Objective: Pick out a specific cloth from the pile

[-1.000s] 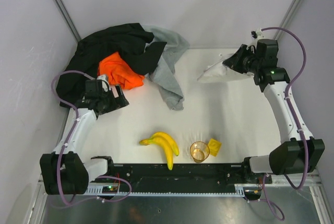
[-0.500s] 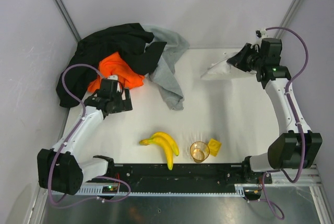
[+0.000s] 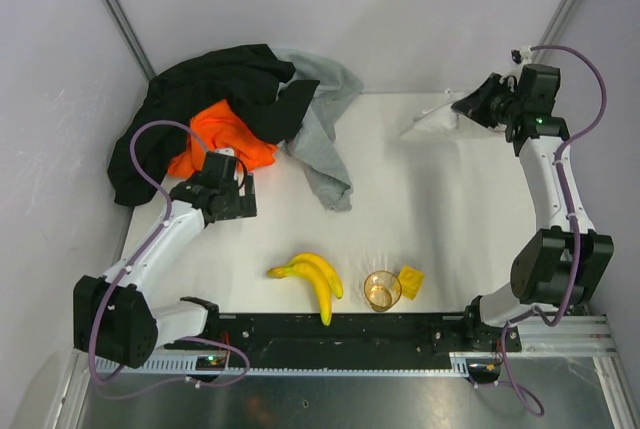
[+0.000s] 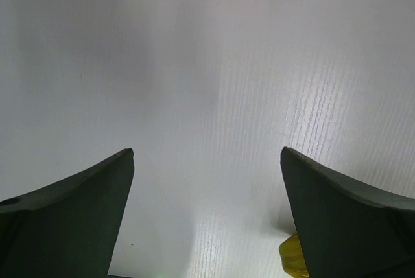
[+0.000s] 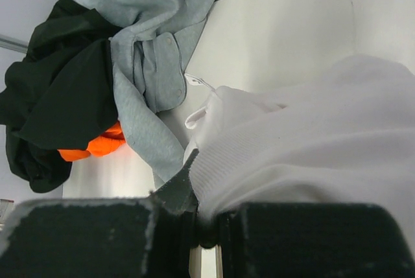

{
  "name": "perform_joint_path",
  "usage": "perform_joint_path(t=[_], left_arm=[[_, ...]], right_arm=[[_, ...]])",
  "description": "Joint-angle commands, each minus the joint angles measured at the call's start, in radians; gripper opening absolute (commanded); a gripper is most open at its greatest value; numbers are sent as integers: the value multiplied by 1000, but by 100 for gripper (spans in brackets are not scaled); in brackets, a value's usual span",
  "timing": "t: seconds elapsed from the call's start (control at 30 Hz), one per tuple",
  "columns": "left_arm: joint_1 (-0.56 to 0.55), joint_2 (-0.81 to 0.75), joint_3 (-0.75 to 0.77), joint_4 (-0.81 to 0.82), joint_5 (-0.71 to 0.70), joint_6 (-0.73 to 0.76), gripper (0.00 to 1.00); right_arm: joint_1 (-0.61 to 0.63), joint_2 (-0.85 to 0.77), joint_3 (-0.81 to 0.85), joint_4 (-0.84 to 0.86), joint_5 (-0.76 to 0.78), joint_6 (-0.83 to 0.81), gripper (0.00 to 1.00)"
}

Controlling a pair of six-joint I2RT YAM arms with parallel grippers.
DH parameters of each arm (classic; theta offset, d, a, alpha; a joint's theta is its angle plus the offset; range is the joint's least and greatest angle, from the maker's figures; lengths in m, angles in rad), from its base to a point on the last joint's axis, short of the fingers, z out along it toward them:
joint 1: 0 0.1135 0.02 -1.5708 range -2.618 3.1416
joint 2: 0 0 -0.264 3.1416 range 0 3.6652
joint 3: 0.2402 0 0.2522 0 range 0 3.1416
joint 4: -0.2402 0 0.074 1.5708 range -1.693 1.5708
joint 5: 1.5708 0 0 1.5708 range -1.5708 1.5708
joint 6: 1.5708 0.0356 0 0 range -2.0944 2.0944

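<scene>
As the right arm has drawn back toward the far right corner over the last second, the scene reads:

worktop (image 3: 440, 209): white; carries everything here.
pile (image 3: 240, 99): far left corner; black garment (image 3: 225, 79) over an orange cloth (image 3: 225, 139), with a grey cloth (image 3: 322, 144) trailing off its right side. It lies as it did a second ago.
white cloth (image 3: 435, 121): well apart from the pile, at the far right, and further right than a second ago. It bunches up from the grip, and I cannot tell whether its free edge touches the worktop.
right pincer (image 3: 472, 109): clamped on the white cloth's edge, with fabric bulging just above the fingers in the wrist view.
left pincer (image 3: 245, 194): still close to the orange cloth; spread wide with nothing between the fingers.
bananas (image 3: 315, 279), cup (image 3: 381, 290): near edge, untouched.
meaning: the picking-out looks essentially done, and what remains is probably setting the cloth down clear of the heap.
</scene>
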Motion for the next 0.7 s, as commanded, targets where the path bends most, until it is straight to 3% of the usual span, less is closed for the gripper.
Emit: perform_joint_path(t=[0.0, 0.33, 0.67], left_arm=[[-10, 3, 48, 5, -6, 8, 100], [-10, -2, 46, 5, 11, 8, 100], [-10, -5, 45, 5, 21, 7, 100]], right_arm=[[-17, 31, -46, 82, -53, -3, 0], [-18, 144, -269, 77, -35, -15, 0], [-20, 125, -515, 129, -63, 5, 2]])
